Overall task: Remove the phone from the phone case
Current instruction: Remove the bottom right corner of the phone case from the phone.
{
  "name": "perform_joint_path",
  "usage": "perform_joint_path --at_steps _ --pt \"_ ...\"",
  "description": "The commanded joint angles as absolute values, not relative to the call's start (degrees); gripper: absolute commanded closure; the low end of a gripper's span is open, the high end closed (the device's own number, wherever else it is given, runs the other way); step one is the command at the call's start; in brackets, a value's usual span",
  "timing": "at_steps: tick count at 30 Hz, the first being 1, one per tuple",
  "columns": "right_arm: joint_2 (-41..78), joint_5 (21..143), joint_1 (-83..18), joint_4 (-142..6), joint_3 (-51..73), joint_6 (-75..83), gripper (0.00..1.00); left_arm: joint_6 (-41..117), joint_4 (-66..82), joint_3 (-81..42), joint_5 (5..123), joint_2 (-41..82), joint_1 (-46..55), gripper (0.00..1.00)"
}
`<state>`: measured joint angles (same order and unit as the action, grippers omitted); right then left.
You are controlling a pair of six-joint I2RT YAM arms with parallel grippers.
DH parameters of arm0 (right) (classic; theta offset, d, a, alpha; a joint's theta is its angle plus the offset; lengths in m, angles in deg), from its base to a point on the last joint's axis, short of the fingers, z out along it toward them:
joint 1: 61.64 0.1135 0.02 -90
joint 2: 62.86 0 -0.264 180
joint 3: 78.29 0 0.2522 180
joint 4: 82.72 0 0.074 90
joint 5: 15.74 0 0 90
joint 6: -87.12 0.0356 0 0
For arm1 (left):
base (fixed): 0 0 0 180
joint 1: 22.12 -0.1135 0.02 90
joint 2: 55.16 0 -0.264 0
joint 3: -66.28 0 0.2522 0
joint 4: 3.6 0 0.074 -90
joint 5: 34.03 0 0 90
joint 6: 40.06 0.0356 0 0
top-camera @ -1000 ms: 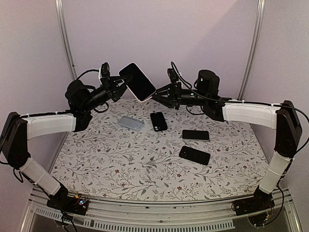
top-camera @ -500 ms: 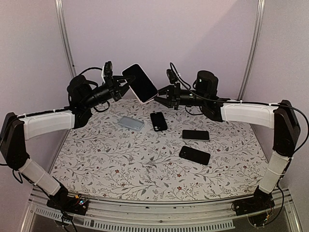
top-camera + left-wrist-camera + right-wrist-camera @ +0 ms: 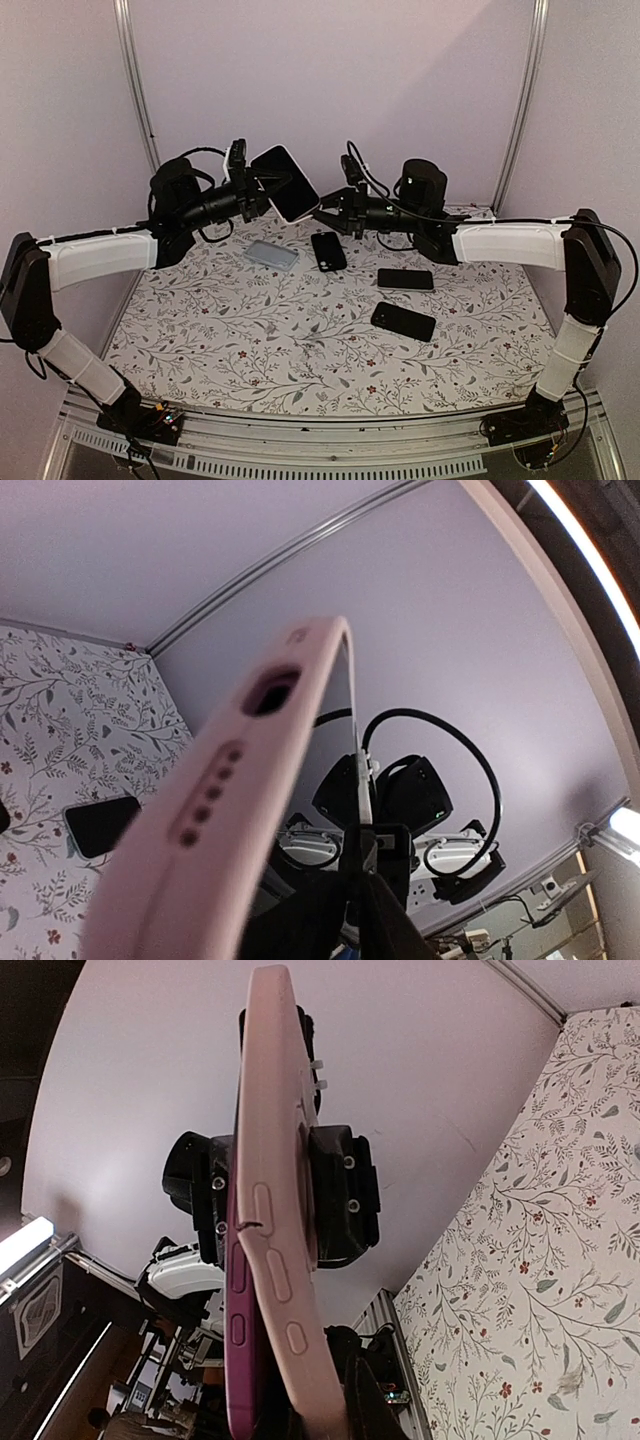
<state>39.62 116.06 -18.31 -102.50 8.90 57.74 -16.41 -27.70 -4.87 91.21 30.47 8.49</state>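
Between lilac walls, a floral table bears phones, perhaps a case.

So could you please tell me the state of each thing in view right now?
cased phone: held up off the table, tilted, not yet out of its case.
right gripper: shut on the cased phone's edge.
left gripper: at the cased phone's other side, grip unclear.
pale case: lying flat.
dark phones: three, lying flat, apart.

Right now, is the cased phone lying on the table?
No, the phone is held aloft above the table, not touching it.
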Motion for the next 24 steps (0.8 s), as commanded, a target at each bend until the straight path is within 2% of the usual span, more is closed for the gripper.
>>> perform_joint_path --at_steps 1,7,10,14,17,24 --pt "36.7 112.2 -17.7 -107.7 7.9 57.1 1.0 -13.0 -22.2 -5.7 92.2 30.4 9.4 0.66" --pt "35.7 109.2 -17.7 -107.2 5.3 56.6 1.0 -8.5 -15.1 -6.9 89.6 29.4 9.0 0.46" --pt "34.7 106.6 -17.8 -104.5 3.9 55.4 1.0 -5.4 -11.0 -7.1 87.6 28.3 8.8 0.34" --pt "33.9 103.6 -17.9 -98.6 3.7 52.8 1.0 -0.5 -4.6 -7.5 84.5 26.8 8.8 0.23" --pt "33.6 101.1 -17.8 -94.1 3.6 49.7 1.0 3.4 1.1 -7.9 82.0 25.7 8.8 0.19" --pt "32.4 91.1 -16.2 -81.9 5.1 39.3 1.0 9.3 13.2 -11.4 79.1 25.8 9.9 0.21"
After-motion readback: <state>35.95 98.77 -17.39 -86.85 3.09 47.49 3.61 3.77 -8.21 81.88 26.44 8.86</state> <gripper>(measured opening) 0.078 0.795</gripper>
